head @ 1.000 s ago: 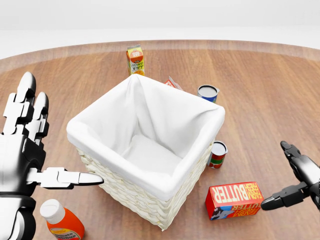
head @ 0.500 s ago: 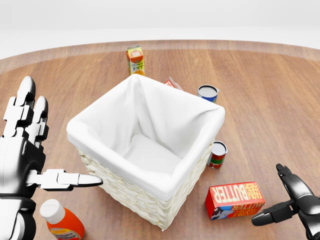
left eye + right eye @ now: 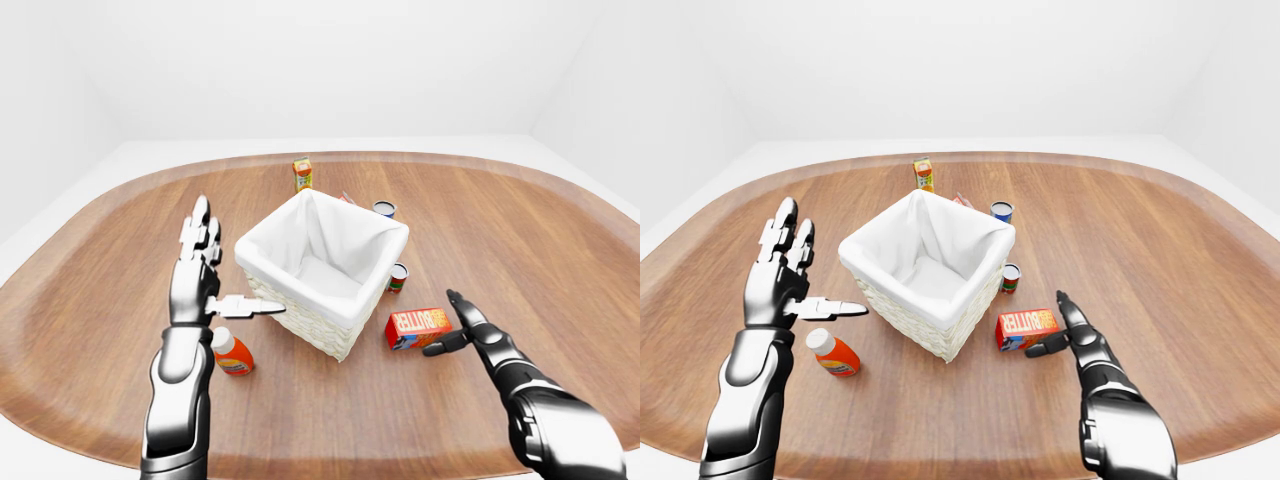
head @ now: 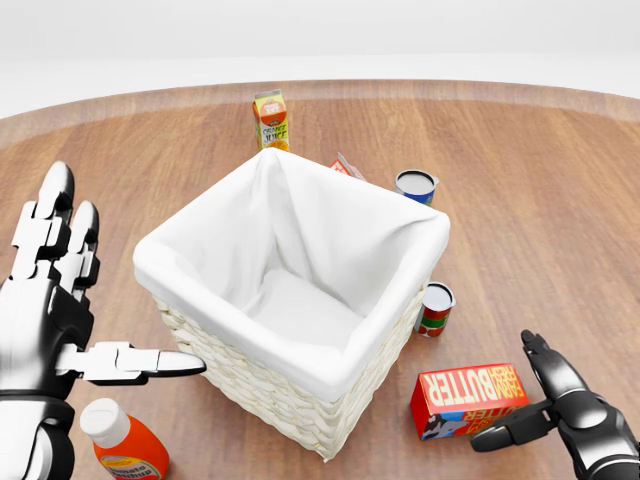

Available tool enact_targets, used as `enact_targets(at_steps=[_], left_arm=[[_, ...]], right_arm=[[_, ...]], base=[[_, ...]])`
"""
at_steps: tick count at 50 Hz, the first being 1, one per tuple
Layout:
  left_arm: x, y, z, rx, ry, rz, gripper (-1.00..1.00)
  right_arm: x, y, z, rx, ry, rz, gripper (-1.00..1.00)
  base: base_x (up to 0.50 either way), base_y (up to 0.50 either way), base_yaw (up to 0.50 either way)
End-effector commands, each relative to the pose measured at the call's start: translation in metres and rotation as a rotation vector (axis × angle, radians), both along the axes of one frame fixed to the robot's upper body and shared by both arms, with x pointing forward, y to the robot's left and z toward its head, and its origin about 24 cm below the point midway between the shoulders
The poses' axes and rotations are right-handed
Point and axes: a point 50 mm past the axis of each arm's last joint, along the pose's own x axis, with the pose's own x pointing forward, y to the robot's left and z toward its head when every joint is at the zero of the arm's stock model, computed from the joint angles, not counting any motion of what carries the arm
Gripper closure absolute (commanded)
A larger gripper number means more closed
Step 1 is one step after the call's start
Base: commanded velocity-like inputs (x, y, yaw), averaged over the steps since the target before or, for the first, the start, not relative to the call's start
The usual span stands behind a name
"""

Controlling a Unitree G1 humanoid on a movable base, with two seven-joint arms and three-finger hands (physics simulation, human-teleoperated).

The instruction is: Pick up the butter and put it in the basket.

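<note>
The butter (image 4: 468, 399) is a red box lying flat on the wooden table, at the lower right of the head view. The wicker basket (image 4: 245, 375) with a white cloth liner stands in the middle, empty inside. My right hand (image 4: 530, 395) is open, its thumb tip close to the butter's right end, fingers spread just to the right of it; it also shows in the right-eye view (image 3: 1058, 322). My left hand (image 4: 125, 280) is open and empty, raised at the left of the basket, thumb pointing at the wicker wall.
A tomato sauce bottle (image 4: 125, 440) lies at the lower left below my left hand. A small can (image 4: 435, 307) stands between basket and butter. A blue can (image 4: 415, 185), a small red packet (image 4: 345, 167) and an orange juice carton (image 4: 271, 121) lie beyond the basket.
My right hand has moved left and down toward the butter's right end. The left hand has sunk slightly. The butter and basket have not moved.
</note>
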Motion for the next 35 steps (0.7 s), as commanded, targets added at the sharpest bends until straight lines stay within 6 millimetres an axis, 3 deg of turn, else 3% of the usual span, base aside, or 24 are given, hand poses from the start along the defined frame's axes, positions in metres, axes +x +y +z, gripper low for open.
enact_targets(at_steps=[1,13,35], left_arm=[[0.000,0.001,-0.003,-0.006,0.011,0.002,-1.00],[-0.003,0.002,-0.002,-0.012,0.006,0.007,-1.00],[-0.003,0.005,-0.007,-0.025,0.025,0.011,-1.00]], right_arm=[[0.001,0.007,-0.003,-0.025,0.010,0.024,-1.00],[-0.002,0.015,-0.010,-0.163,0.044,0.105,-1.00],[0.006,0.029,-0.007,-0.246,0.008,0.151,-1.00]], base=[[0.00,0.00,0.00],[0.00,0.00,0.00],[0.00,0.00,0.00]])
